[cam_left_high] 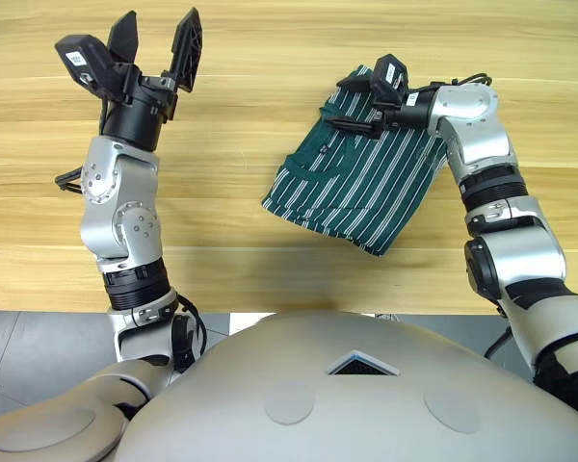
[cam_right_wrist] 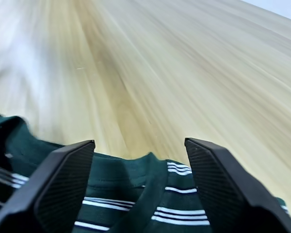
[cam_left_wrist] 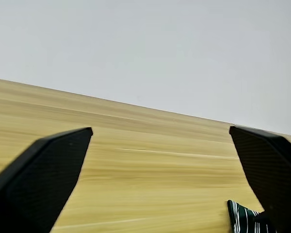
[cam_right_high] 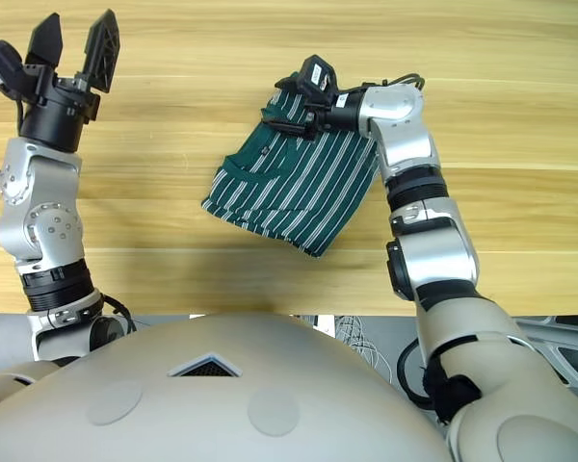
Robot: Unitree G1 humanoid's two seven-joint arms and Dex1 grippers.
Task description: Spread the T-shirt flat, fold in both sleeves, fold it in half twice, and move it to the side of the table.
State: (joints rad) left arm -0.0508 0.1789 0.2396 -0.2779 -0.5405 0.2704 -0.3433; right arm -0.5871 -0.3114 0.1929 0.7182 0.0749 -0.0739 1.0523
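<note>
Hovering over the T-shirt's (cam_left_high: 352,192) far edge, right gripper (cam_left_high: 352,104) wide, holding nothing. T-shirt folded, on the desk's (cam_left_high: 270,58) right half, toward the near edge. Likely soft, light, limp, slides on wood. Pinch all layers at 1 edge. Left gripper (cam_left_high: 159,34) wide, well apart.

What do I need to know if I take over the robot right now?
The left gripper is up over the table's left part, jaws open, holding nothing.
The right gripper is at the shirt's far edge, jaws open around the cloth, not closed on it.
The shirt lies folded in a small bundle, right of the middle.
Done: the folding, it seems.
Left: grip the shirt and move it to the side.
</note>
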